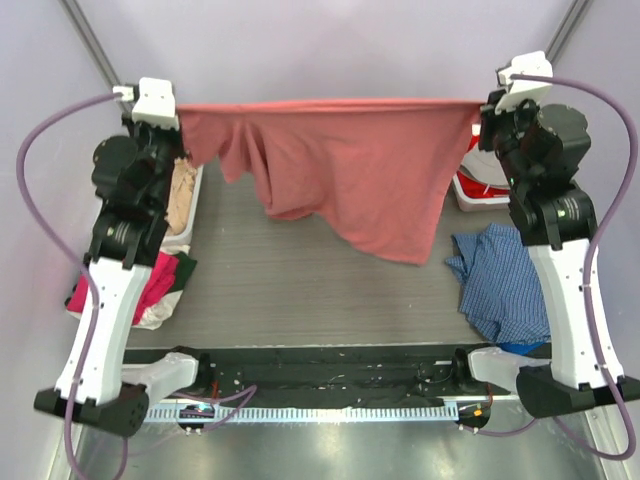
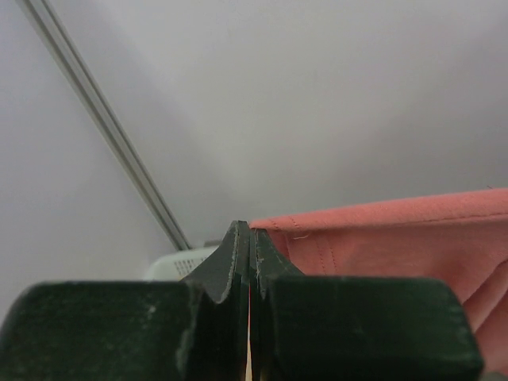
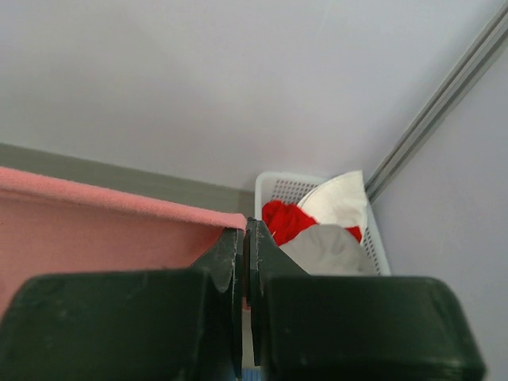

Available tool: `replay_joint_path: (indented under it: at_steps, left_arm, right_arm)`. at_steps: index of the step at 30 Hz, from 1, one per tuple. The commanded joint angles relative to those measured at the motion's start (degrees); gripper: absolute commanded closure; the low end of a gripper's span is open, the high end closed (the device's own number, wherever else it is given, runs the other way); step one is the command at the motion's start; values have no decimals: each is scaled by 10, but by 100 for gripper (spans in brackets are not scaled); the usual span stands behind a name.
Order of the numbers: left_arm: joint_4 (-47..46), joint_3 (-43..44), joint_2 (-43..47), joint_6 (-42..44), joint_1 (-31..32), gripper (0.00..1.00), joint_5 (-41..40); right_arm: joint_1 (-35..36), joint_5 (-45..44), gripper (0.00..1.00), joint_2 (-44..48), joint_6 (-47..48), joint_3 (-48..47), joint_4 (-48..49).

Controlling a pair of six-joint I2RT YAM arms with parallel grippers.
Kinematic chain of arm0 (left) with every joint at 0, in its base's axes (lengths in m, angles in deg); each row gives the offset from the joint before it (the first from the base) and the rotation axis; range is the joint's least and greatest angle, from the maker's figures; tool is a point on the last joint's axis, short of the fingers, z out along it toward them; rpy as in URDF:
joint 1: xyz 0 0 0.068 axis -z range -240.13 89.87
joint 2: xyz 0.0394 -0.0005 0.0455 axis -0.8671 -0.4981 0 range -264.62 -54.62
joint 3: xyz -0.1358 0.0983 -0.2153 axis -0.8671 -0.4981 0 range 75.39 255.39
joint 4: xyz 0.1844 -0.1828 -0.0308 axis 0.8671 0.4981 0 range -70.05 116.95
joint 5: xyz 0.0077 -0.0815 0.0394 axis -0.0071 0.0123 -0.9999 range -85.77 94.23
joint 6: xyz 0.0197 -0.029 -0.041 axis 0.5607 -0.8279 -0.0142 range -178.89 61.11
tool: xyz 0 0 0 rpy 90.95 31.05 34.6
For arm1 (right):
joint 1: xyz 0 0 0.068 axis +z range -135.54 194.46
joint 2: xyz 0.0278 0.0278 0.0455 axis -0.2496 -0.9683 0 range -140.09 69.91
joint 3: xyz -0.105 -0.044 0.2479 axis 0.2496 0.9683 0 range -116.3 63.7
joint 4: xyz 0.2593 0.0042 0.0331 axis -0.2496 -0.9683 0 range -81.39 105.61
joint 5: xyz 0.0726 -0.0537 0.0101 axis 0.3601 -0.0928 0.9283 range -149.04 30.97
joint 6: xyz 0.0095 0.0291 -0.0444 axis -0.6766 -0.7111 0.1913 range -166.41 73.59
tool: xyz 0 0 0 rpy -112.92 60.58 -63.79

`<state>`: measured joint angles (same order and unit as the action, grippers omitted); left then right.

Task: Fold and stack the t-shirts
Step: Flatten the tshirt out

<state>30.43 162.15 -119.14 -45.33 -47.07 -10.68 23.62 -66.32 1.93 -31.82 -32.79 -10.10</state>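
A salmon-red t-shirt [image 1: 345,165] hangs stretched in the air between my two raised arms, its top edge taut and its body drooping over the table. My left gripper [image 1: 182,112] is shut on its left corner; in the left wrist view the cloth [image 2: 381,238] runs right from the closed gripper [image 2: 250,232]. My right gripper [image 1: 480,105] is shut on its right corner; in the right wrist view the cloth [image 3: 103,230] runs left from the closed gripper [image 3: 244,226].
A white basket [image 1: 190,215] at the left holds beige cloth; magenta-pink and other clothes [image 1: 160,285] lie in front of it. A white basket [image 3: 317,190] at the right holds red and grey shirts. A blue checked shirt [image 1: 505,280] lies at the right on the table.
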Motion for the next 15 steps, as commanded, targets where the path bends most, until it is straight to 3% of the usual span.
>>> replay_joint_path:
  at_steps: [1,8,13,15]
  left_arm:
    - [134,-61,82,-26,-20,100,-53]
    - [213,-142,163,-29,-20,100,-23]
    - [128,-157,104,-8,-20,100,-49]
    - [91,-136,41,2,-20,100,-64]
  right_arm:
    - [-30,-37,99,47,-18,29,-70]
    - [-29,0,99,72,-5,44,-148]
    - [-29,-21,99,30,4,64,-98]
    - [-29,-31,99,-13,10,59,-62]
